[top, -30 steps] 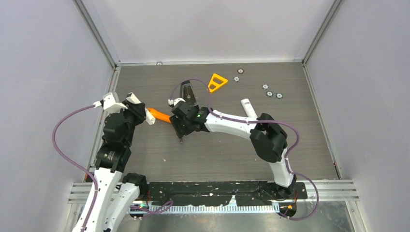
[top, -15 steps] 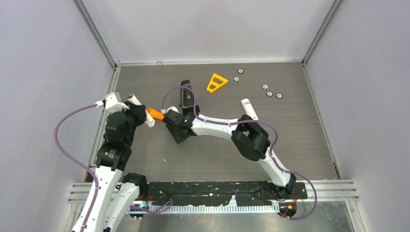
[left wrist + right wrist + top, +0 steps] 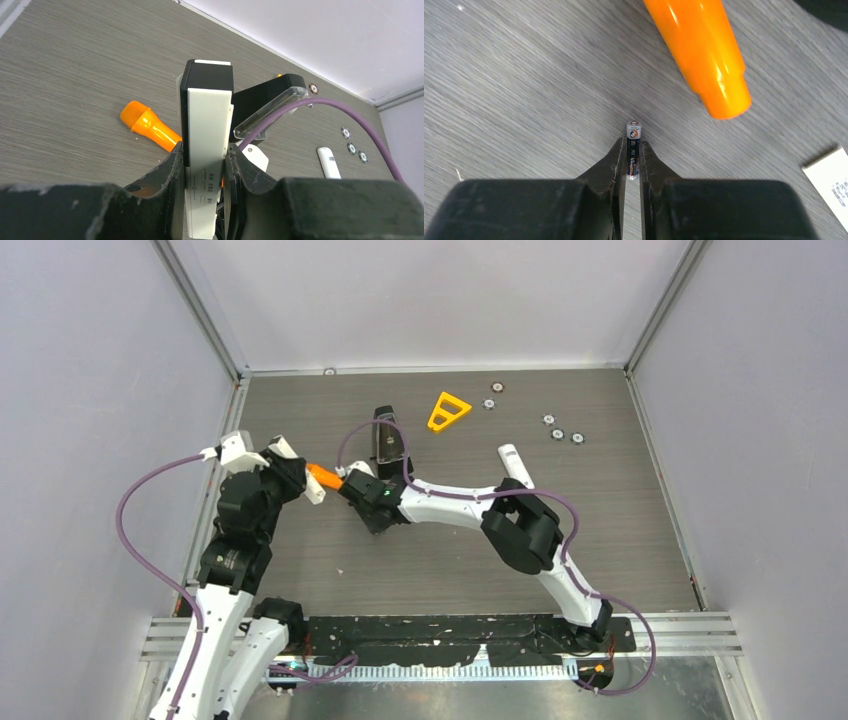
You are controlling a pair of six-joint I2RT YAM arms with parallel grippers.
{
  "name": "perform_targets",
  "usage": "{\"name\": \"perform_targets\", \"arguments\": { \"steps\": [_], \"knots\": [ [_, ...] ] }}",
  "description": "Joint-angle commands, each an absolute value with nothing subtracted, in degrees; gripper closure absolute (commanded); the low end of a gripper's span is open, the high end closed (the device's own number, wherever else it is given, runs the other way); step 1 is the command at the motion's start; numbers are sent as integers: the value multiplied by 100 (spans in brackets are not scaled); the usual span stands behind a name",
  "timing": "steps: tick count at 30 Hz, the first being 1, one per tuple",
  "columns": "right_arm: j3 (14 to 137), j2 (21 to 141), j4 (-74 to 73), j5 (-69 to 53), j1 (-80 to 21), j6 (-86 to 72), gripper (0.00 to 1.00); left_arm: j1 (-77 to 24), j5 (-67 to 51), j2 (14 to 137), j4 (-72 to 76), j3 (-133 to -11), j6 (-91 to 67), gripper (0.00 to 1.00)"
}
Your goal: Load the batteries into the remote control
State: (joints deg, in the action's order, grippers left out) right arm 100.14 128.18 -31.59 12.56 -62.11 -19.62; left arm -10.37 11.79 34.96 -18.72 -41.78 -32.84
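1 battery between right gripper tips

Battery: tiny thin cylinder with a dark grey wrap, a small orange-and-white mark near the silver cap end. It is pinched by its sides between the two fingers of the right pincer, long axis in line with them, cap end poking past the tips. It is low over the counter; can't tell if it touches.

Remote: flat white bar with a black end section. It is clamped at its white part in the left pincer, sticking straight out, black end farthest from the grip. Faint printed marks on the white face near the grip.
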Motion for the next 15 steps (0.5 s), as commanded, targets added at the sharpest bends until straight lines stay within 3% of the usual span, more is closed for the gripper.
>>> {"name": "perform_targets", "arguments": {
  "steps": [1,9,15],
  "knots": [
    [9443,11751,-2676,1521,-6089,-1936,87,-1011,739,3389,-1492,-4194,-3416,100],
    [7989,9390,-2043,1553,-5539,-2026,87,-1011,-619,3509,-895,-4052,-3887,100],
    [7662,7911,-1429,1343,-5432,-1642,87,-1016,-2450,4042,995,-3589,-5482,100]
  ]
}}
